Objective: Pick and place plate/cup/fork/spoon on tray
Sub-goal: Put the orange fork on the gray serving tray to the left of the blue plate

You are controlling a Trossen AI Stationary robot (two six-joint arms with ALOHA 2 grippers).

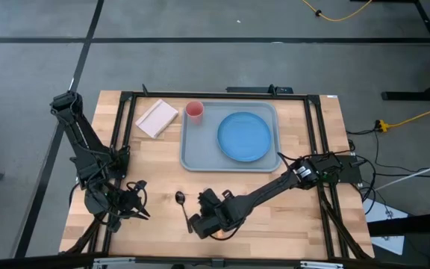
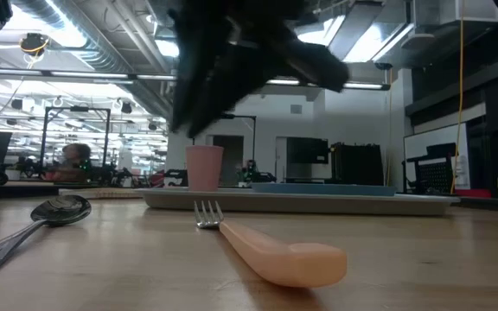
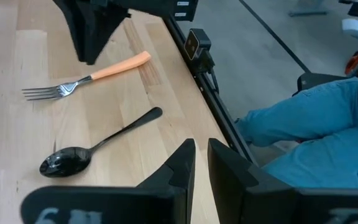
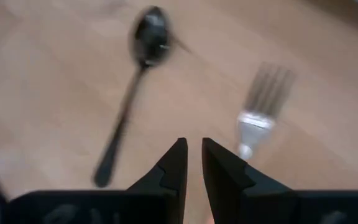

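Your right gripper hovered over the fork, fingers nearly closed, empty, spoon beside, left gripper likewise narrowed.

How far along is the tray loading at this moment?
Half done. The plate and the cup already sit on the tray. In hand: nothing yet; the right hand hovers over the table just above the fork, fingers nearly closed and holding nothing. Left to do: the fork and the spoon both lie on the wood. The left hand waits near the table's front left.
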